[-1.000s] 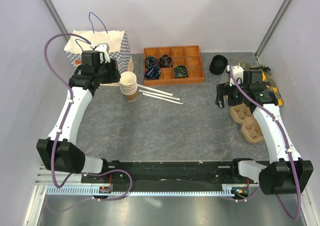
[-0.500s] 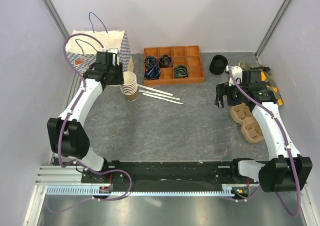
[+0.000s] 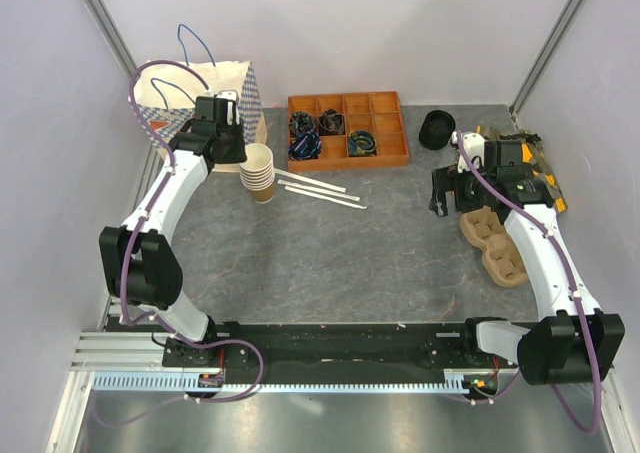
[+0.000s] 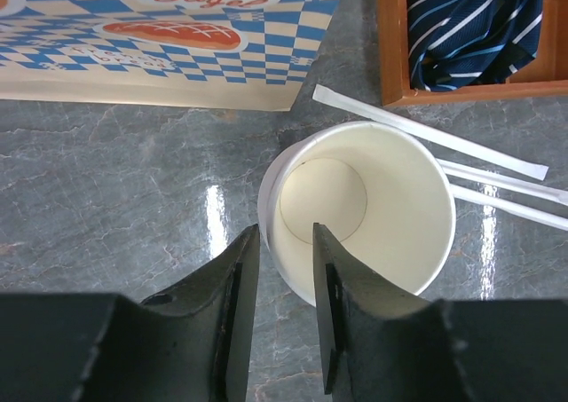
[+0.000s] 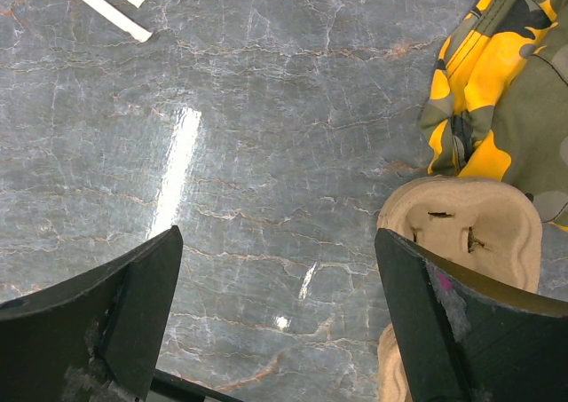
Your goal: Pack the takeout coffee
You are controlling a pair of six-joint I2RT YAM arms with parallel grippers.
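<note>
Now, top view. No lidded cup stands anywhere on the table (image 3: 330, 263), so the coffee is in parts. The top cup (image 3: 258, 155) sits on the stack of lidless cups (image 3: 262, 185), just in front of the paper bag (image 3: 205, 88) and left of the wooden tray (image 3: 350, 163). The black lid (image 3: 437, 129) lies well apart, at the back right. The left tool (image 3: 238, 151) is at the stack's rim. The right tool (image 3: 446, 191) hovers near the cup carrier (image 3: 495, 238).

Left wrist view. The left tool (image 4: 284, 233) stands partway closed, astride the near wall of the top cup (image 4: 355, 207), with one finger (image 4: 238, 313) outside and the other inside. Cream lining shows between the inner finger and the wall, so by my reading there is no pinch yet. Paper straws (image 4: 426, 134) lie just beside the cup.

Right wrist view. The right tool (image 5: 275, 242) is spread wide and empty over bare table. The cup carrier (image 5: 461, 229) is by its right finger, with a yellow camouflage pouch (image 5: 497, 91) beyond.

Handling, judged. The cup is light and thin-walled, easily squeezed out of round, so a rim pinch should be gentle. Nested cups may cling, and two could lift together. The lid looks stiffer but slick; take it by its edge.
</note>
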